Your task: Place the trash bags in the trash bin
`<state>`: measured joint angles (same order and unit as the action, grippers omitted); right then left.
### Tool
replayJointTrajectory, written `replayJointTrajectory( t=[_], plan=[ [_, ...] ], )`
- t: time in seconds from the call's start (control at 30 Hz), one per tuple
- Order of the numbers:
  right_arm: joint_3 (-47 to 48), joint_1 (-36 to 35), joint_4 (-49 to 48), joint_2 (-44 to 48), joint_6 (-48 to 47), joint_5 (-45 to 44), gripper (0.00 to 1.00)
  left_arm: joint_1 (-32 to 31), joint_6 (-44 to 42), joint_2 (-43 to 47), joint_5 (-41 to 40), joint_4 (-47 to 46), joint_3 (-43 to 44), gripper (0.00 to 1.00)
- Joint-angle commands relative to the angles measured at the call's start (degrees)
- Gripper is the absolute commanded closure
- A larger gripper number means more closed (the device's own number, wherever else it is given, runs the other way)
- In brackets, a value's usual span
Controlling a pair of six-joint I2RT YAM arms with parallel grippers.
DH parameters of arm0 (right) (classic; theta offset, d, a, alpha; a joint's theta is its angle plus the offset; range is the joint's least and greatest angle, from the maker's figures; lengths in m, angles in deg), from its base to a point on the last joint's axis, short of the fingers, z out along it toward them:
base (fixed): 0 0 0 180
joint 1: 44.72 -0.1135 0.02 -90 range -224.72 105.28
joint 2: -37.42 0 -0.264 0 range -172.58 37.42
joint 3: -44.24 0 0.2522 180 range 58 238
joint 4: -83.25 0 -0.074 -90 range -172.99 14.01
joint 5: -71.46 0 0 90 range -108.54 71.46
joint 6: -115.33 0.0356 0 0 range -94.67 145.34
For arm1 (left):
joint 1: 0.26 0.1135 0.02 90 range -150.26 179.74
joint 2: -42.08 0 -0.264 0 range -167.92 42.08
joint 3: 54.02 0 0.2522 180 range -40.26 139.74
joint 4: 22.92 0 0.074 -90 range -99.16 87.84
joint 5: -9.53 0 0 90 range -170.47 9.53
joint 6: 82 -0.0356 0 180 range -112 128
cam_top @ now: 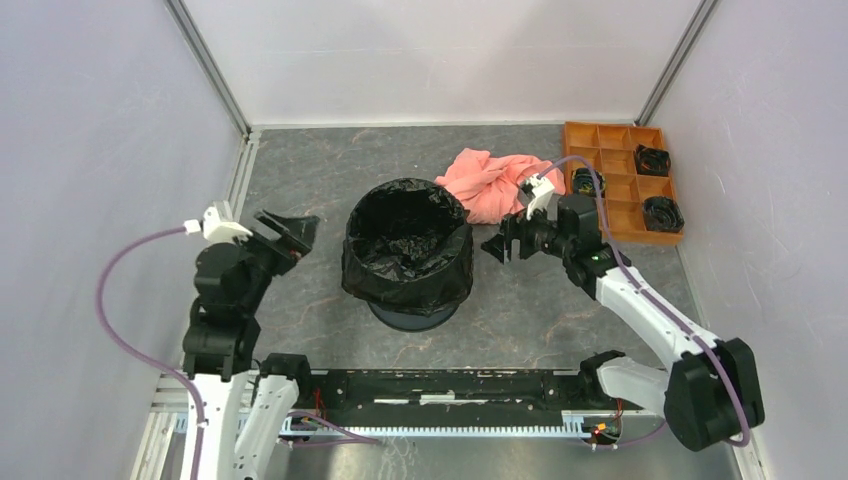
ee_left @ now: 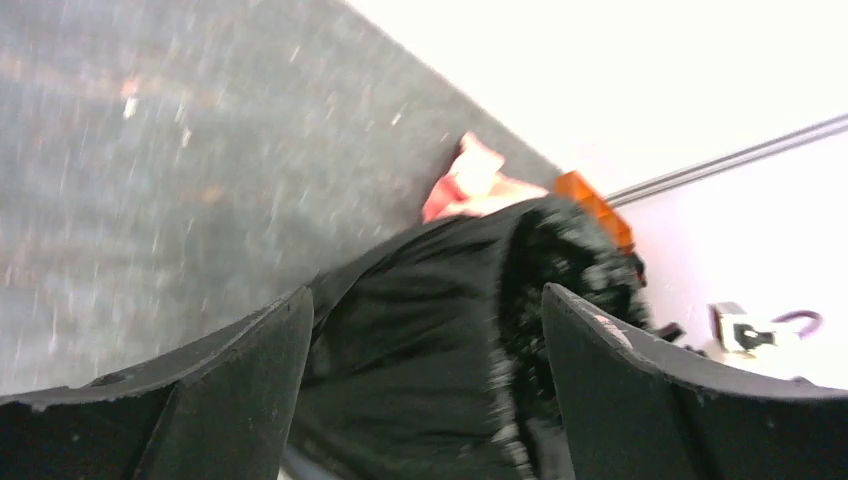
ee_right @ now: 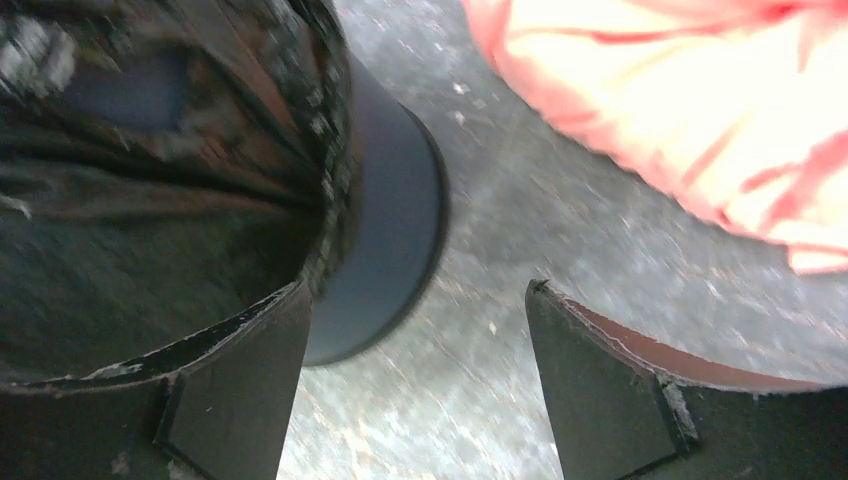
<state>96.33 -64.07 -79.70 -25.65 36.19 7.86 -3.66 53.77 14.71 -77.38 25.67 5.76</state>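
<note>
The thin, glossy, wrinkled black plastic trash bag (cam_top: pixel 408 240) sits inside the dark navy-blue cylindrical trash bin (cam_top: pixel 412 318) in the middle of the grey mottled table (cam_top: pixel 300 170). Its mouth is spread open and its edge is folded outward over the rim, draping so far down the wall that only the lowest band of navy shows in the overhead view. The right wrist view shows the same bare band below the ragged hem of the plastic. The left gripper (cam_top: pixel 298 232) hovers just beside the bin on its left with its fingers spread apart and nothing between them. The right gripper (cam_top: pixel 500 243) hangs just beside the bin's right side, its fingers likewise apart and empty, with bare tabletop in the gap. Neither one touches the bag. Behind the bin lies a crumpled salmon-pink cloth (cam_top: pixel 485 180), and at the far right stands an orange compartment tray (cam_top: pixel 600 135) (small black round items sit in a few of its cells); neither belongs to this job. Judging by how the bag lies, the placing looks essentially done, and little seems left beyond perhaps neatening the folded hem and drawing both arms clear
</note>
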Motion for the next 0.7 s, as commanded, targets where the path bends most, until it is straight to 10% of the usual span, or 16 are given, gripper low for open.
replayJointTrajectory(
  t=[0.0,0.13,0.2,0.33,0.47,0.67],
  plan=[
    [1.7,-0.1,-16.8,-5.7,8.9,9.1,0.15,0.0,-11.1,-5.9,5.1,-9.5,8.6,0.13],
    [-3.4,-0.4,-38.8,-14.0,20.5,11.4,0.23,-0.2,-6.2,-15.9,19.1,-22.1,9.9,0.18],
    [-2.4,-0.5,-46.8,-19.7,25.4,14.2,0.47,-2.9,-4.4,-23.0,23.5,-25.0,12.7,0.25],
    [-2.7,-0.3,-49.1,-25.7,29.5,11.7,0.87,-24.4,-12.5,-34.9,8.3,-15.9,26.0,0.35],
    [-4.1,-0.9,-46.1,-27.0,26.3,9.4,0.97,-39.2,-17.0,-41.2,-7.1,-7.2,37.3,0.36],
    [-4.0,-1.8,-41.9,-30.5,22.3,5.8,0.99,-44.8,-11.7,-39.2,-14.9,-3.4,34.6,0.39]
  ],
)
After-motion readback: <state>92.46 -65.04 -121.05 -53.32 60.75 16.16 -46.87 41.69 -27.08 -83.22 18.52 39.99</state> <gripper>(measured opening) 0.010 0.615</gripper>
